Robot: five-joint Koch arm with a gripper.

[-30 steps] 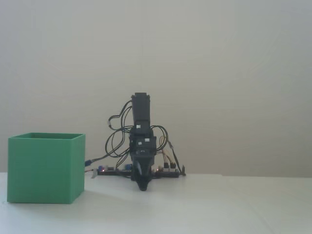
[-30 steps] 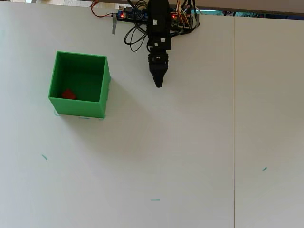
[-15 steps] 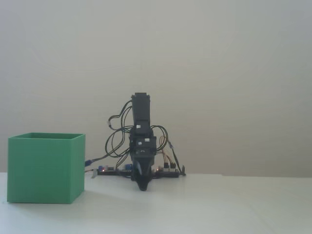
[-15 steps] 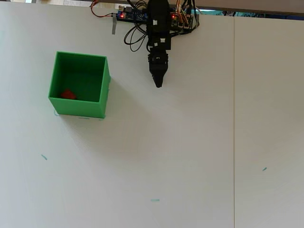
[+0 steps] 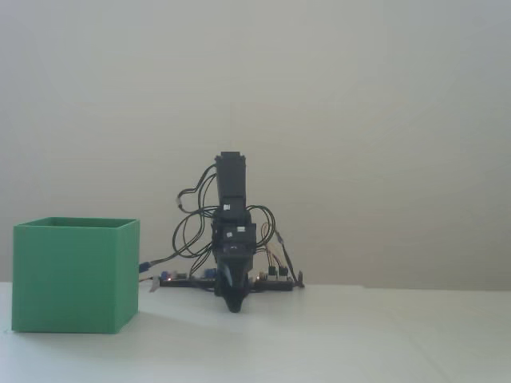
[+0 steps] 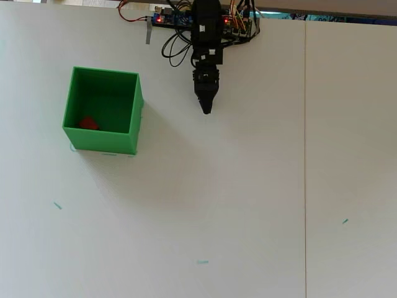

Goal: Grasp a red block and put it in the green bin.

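The white counter (image 6: pixel 248 198) runs under a plain pale wall (image 5: pixel 359 104), with a thin seam down its right side in the overhead view. No writing is legible. The green bin (image 6: pixel 131 118) sits near the far left corner, the red block (image 6: pixel 88 123) inside it. The jaws (image 6: pixel 206 110) taper to one point, pressed together, holding nothing.

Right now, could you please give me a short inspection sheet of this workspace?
Surface: white table, a seam running down its right part in the overhead view.
Job's things: red block lies inside the green bin, near a corner.
Clutter: a few small teal marks on the table.
Gripper: gripper points down at the table, holds nothing; jaws closed.
Cables: loose wires around the arm's base.
Surroundings: plain wall.
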